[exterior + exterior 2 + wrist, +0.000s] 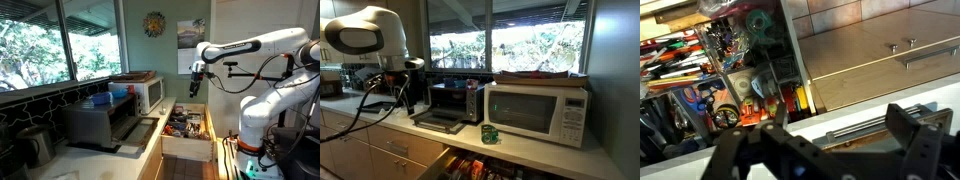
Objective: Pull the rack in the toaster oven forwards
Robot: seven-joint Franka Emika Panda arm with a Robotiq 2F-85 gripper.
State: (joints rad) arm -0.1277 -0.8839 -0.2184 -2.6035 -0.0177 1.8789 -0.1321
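Kitchen counter [535,152] under broad windows: the toaster oven [103,122] stands beside a white microwave [143,93], its door [135,128] dropped flat. The rack inside is too dim for me to see. My gripper [196,90] hangs, jaws spread wide, by the oven's dropped door, a cluttered open drawer [187,148] off to one side.

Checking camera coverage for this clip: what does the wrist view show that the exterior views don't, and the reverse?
Only the wrist view: a close look down into the open drawer, packed with colourful tools and clutter. Only the exterior views: the white microwave, the windows and the arm. Both: the toaster oven's dropped door, the open drawer and the gripper, jaws apart.
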